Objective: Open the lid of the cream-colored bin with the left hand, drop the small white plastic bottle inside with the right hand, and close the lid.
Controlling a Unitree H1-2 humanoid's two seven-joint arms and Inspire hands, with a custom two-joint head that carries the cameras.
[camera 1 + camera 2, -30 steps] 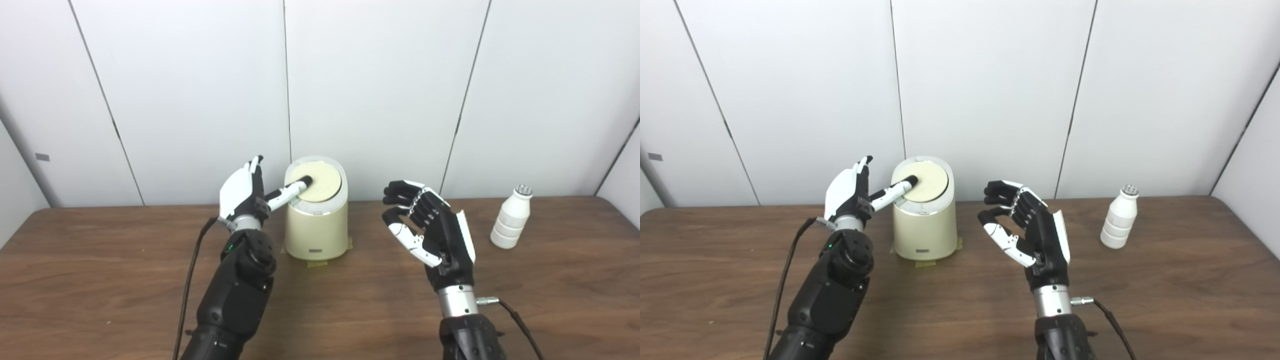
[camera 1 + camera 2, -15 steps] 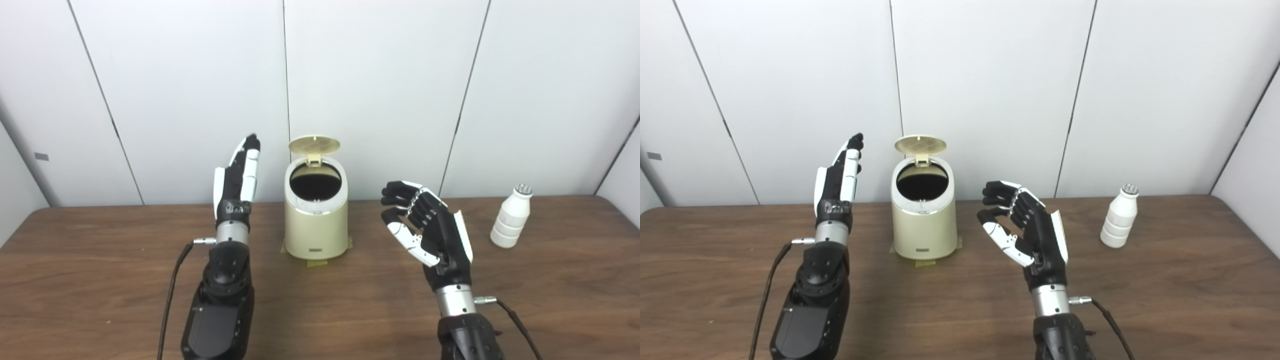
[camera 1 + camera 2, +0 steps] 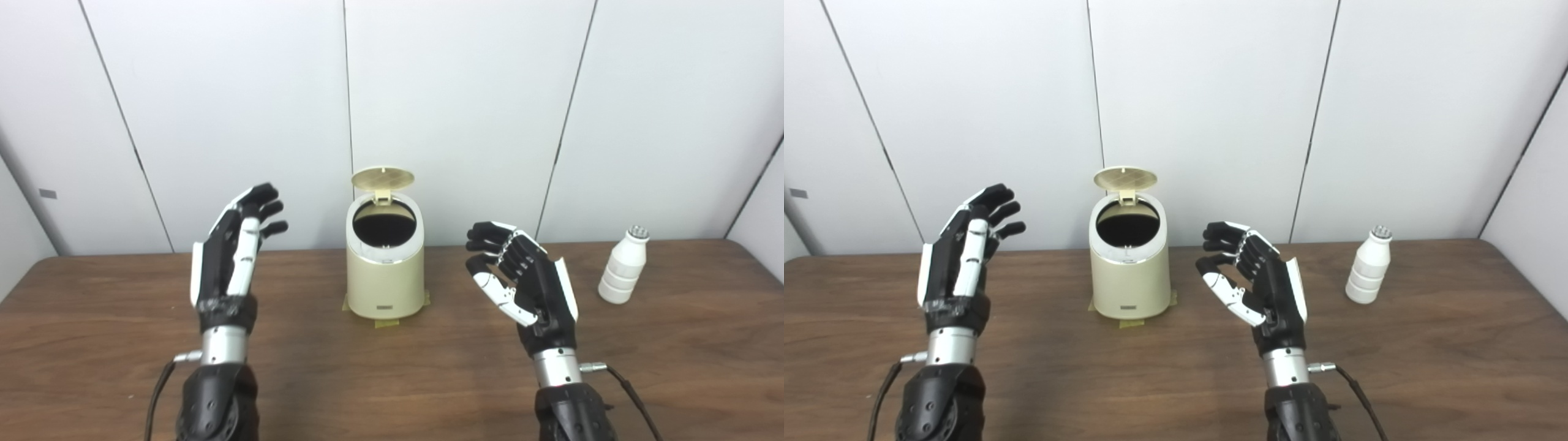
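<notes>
Left eye view: with the lid [image 3: 382,178] up, we should carry our empty, half-curled right hand [image 3: 525,278] outward to the bottle [image 3: 623,274] beyond its knuckles, keeping the equally empty, half-curled left hand [image 3: 231,251] clear of the bin [image 3: 384,278].

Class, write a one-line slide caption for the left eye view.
Bin lid up, both half-curled hands, left and right, empty; white bottle waits upright at right.

Cream bin [image 3: 384,278] lid [image 3: 383,178] up; white bottle [image 3: 623,266] upright.
</notes>
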